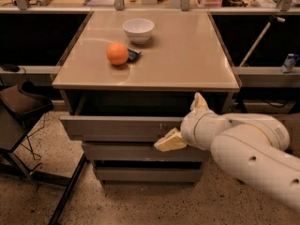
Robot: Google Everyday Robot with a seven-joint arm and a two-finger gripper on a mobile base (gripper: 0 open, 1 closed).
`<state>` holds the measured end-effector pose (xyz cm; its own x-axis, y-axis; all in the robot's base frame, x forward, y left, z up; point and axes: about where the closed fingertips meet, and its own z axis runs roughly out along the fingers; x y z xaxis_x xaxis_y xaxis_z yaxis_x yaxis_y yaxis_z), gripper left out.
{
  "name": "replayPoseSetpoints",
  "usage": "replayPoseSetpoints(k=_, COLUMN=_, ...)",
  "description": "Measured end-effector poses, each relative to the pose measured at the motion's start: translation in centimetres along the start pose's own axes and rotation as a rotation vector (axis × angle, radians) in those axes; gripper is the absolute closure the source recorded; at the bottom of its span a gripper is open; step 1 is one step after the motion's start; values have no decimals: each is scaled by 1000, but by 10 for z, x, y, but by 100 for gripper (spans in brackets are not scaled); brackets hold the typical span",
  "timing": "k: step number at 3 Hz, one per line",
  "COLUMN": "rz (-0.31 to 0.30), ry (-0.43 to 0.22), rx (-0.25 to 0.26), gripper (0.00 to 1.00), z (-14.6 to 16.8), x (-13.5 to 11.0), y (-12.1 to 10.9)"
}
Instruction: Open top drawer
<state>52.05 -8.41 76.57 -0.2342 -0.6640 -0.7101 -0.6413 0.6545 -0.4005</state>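
The top drawer [117,128], a wide grey flat front with small white scratch marks, stands partly pulled out from under the tabletop, a dark gap showing behind it. My gripper [184,121] is at the drawer's right end and is open. One cream finger [199,101] points up over the drawer's top edge. The other finger [169,140] lies low against the front, near its bottom edge. My white arm [248,149] comes in from the lower right and hides the drawer's right end.
On the tan tabletop [187,55] sit a white bowl [138,29], an orange [117,53] and a small dark object [133,55]. Two narrower grey drawers [136,172] lie below. A dark chair [18,107] stands to the left, with shelving behind.
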Motion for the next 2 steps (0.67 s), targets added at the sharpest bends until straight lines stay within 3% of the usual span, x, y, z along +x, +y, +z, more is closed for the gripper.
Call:
replayPoseSetpoints(k=1, rz=-50, ry=91, rx=-46, gripper=0, z=38, x=6, y=-36)
replayPoseSetpoints(k=2, rz=-49, ry=114, rx=-57, gripper=0, z=43, x=6, y=-42)
